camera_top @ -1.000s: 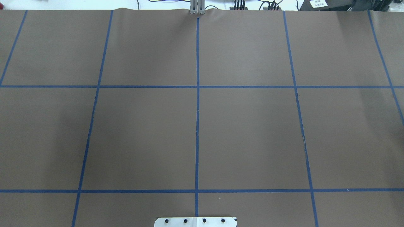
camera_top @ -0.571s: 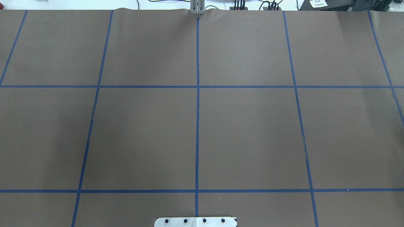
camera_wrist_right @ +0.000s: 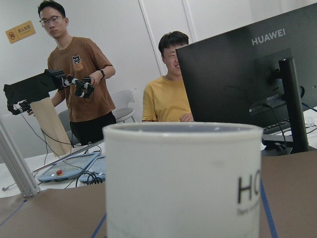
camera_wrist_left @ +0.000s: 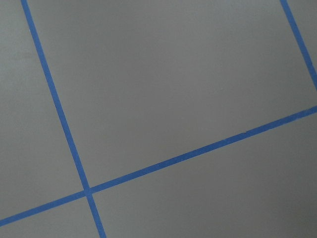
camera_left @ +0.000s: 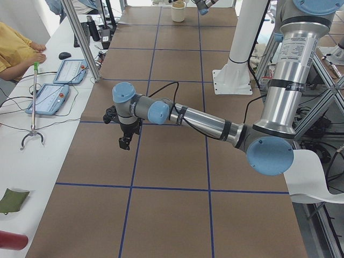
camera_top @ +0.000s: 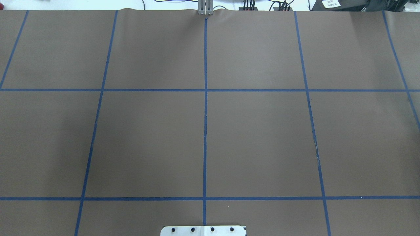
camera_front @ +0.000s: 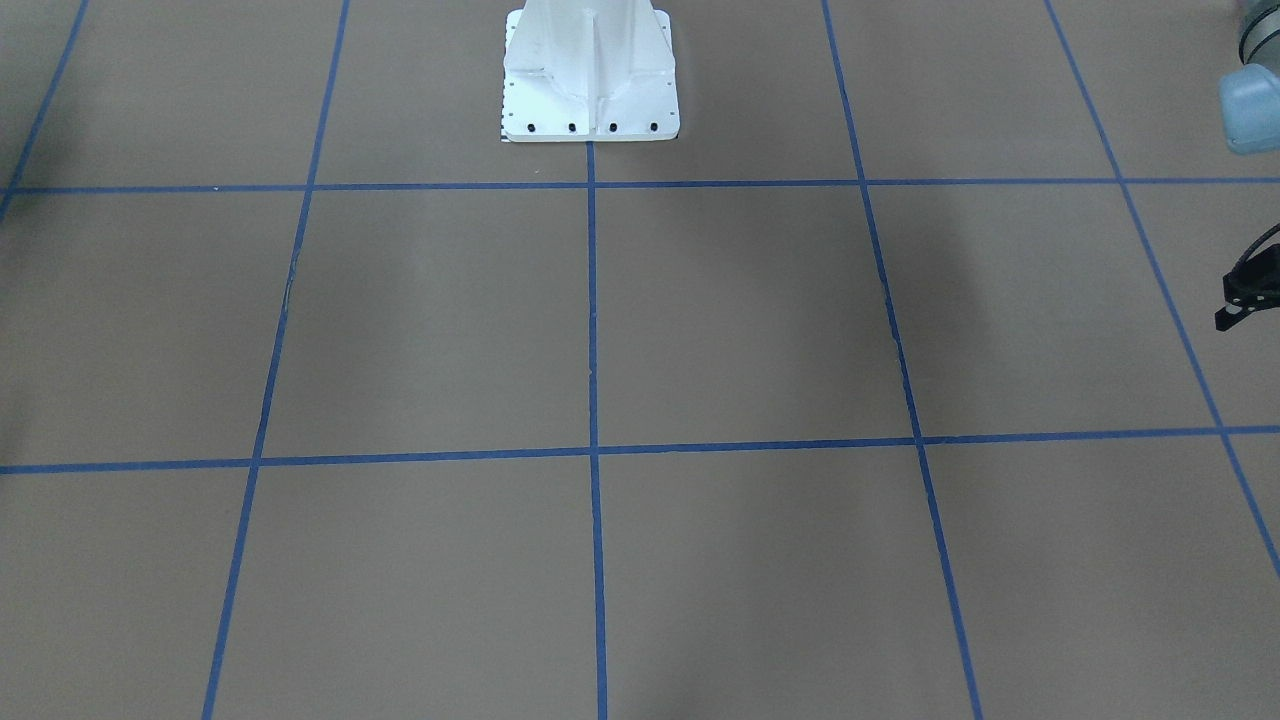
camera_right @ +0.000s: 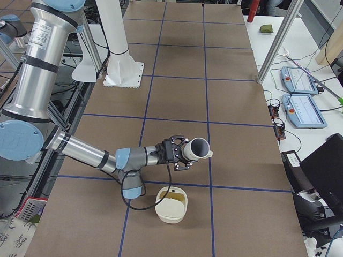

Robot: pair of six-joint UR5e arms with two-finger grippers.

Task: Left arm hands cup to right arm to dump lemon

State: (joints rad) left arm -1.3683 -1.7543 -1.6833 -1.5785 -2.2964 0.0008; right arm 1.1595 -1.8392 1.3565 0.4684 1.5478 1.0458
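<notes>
The white cup (camera_right: pixel 196 148) is upright in the air at my right gripper (camera_right: pixel 179 153), mouth facing up; that view does not show whether the gripper is shut on it. The cup fills the right wrist view (camera_wrist_right: pixel 183 178), lettering "HO" showing, no fingers in sight. My left gripper (camera_left: pixel 124 143) points down over bare table near the left end. A sliver of it shows in the front-facing view (camera_front: pixel 1240 298); I cannot tell if it is open. A dull yellow-green patch, perhaps the lemon (camera_right: pixel 174 202), lies in a white bowl (camera_right: pixel 170 213) below the cup.
The white robot pedestal (camera_front: pixel 590 80) stands at the table's near-robot edge, its foot plate (camera_top: pixel 203 230) in the overhead view. Teach pendants (camera_right: pixel 303 80) and a black monitor (camera_wrist_right: pixel 237 79) are on the side bench. Two people (camera_wrist_right: pixel 171 94) are behind it.
</notes>
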